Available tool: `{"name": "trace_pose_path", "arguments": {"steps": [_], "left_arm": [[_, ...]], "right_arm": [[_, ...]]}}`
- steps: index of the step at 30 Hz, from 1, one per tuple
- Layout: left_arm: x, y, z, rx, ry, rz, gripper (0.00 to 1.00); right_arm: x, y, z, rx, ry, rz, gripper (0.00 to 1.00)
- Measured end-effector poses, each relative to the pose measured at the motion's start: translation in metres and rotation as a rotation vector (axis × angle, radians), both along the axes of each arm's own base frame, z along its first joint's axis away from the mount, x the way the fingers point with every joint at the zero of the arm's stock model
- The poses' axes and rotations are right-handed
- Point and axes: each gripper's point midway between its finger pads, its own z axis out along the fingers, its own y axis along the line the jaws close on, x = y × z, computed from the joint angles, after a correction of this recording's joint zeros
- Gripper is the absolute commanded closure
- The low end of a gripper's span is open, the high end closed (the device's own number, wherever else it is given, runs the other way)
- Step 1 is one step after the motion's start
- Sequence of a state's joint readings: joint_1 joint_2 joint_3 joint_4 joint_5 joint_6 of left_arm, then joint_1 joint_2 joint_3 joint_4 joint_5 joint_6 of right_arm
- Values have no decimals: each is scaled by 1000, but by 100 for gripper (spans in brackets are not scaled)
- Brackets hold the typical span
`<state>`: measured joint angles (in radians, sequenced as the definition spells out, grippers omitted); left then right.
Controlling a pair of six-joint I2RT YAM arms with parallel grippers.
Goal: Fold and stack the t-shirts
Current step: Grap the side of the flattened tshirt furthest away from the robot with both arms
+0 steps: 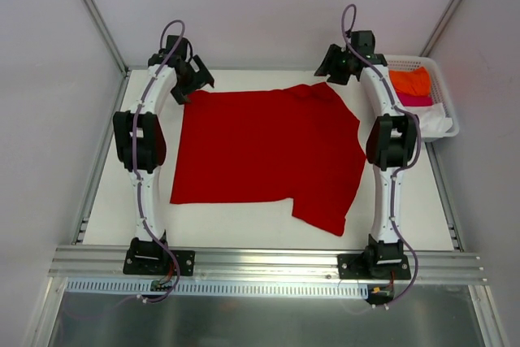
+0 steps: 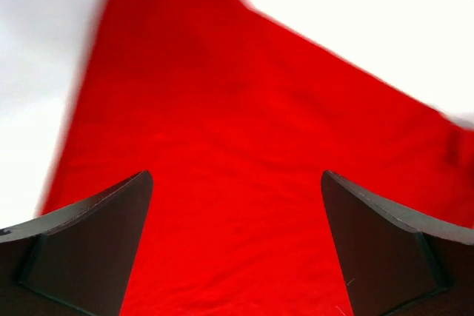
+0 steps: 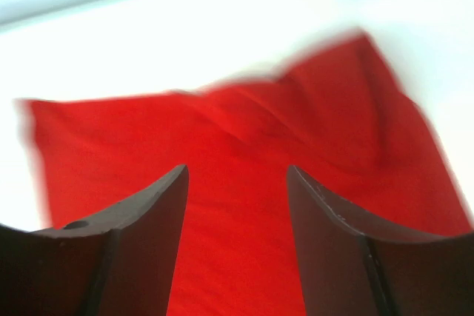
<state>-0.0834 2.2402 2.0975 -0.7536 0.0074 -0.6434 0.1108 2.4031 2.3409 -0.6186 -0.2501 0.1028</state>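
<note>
**Red t-shirt [image 1: 260,152] spread on the table [image 1: 244,225], both tools apart**

Left tool [image 1: 195,79] hangs over the far left corner, fingers apart and empty. The shirt covers the table's middle. Right tool [image 1: 335,62], likewise apart and empty, hangs near the far right corner beside a lattice basket [image 1: 445,87] holding an orange shirt [image 1: 410,80], pink shirt [image 1: 416,101] and white shirt [image 1: 435,122].

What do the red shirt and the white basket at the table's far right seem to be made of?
The red shirt looks like soft, matte cloth, possibly cotton: it lies limp and flat, with small wrinkles near the collar. The white basket looks like rigid, smooth plastic: its walls form a regular moulded lattice.
</note>
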Motion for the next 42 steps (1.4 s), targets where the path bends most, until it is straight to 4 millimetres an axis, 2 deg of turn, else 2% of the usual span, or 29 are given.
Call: {"name": "trace_pose_path", "arguments": {"steps": [2,3,5,11,14,16,19,26,28,35,42], "left_arm": [[8,-13,7,-85,-37,-35,1],[14,-16,11,-121,-67,-41,1],[23,-20,17,-188,-107,-49,1],[39,1,32,-289,-173,-21,1],[42,17,30,-295,-184,5,1],[42,27,24,-283,-178,29,1],[37,31,11,-264,-150,49,1],[25,37,-7,-195,-81,91,1],[22,40,-10,-174,-64,98,1],[15,43,-20,-108,-34,87,1],[26,45,-46,-67,-6,62,1]], "right_arm": [[11,6,11,137,-36,2,39],[17,4,18,193,-53,-8,36],[27,-7,30,271,-84,-39,34],[43,-43,56,366,-142,-116,33],[42,-47,57,359,-135,-128,33],[38,-44,50,341,-110,-127,34],[31,-38,30,306,-51,-127,34],[8,-24,-39,185,135,-134,36],[-1,-21,-52,143,177,-130,36],[-15,-9,-63,55,212,-91,36],[-15,-21,-68,-24,203,-102,36]]}}
